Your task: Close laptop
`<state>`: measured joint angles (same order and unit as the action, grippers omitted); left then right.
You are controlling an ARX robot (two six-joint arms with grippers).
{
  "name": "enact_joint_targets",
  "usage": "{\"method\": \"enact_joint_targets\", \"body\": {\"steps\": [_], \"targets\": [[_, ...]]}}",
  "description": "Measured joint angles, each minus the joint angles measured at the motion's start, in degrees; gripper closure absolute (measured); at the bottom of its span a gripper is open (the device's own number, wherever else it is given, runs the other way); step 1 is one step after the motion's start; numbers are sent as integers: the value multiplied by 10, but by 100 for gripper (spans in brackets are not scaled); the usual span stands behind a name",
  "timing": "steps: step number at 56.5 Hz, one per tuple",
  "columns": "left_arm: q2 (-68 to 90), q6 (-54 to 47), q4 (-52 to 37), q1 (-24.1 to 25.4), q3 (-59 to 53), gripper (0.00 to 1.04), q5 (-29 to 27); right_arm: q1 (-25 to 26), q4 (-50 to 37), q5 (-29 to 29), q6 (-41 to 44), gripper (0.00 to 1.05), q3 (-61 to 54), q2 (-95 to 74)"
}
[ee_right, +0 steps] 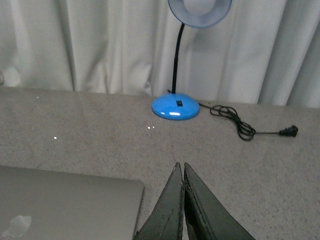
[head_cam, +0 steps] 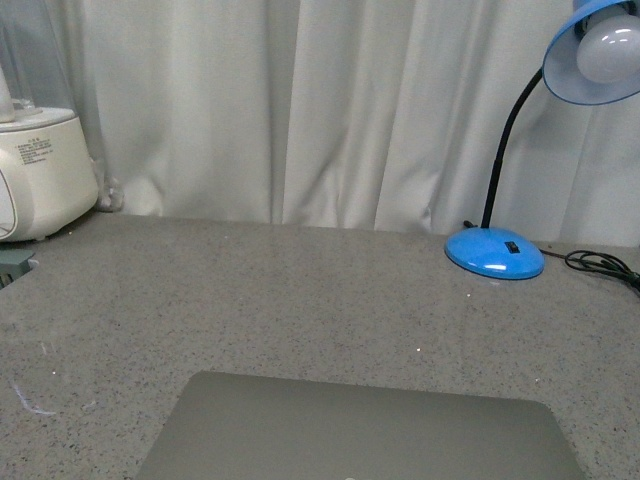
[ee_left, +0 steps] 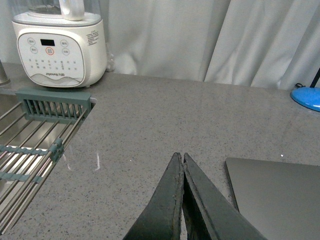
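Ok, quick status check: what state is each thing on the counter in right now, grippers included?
laptop: closed, lid flat, grey top with logo facing up.
left gripper: shut, empty, hovering beside the laptop's edge.
right gripper: shut, empty, hovering beside the laptop's corner.
desk lamp: upright, bulb not lit.
lamp cord: unplugged, plug lying loose on the counter.
blender: upright by the curtain; display looks dark.
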<state>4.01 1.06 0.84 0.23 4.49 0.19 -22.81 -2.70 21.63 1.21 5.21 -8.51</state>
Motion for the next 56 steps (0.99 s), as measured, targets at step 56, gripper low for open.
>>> {"method": "enact_joint_targets", "body": {"steps": [56], "targets": [[-38, -8, -6, 0, -35, 98, -1, 227, 28, -216, -6, 102, -49, 83]]}}
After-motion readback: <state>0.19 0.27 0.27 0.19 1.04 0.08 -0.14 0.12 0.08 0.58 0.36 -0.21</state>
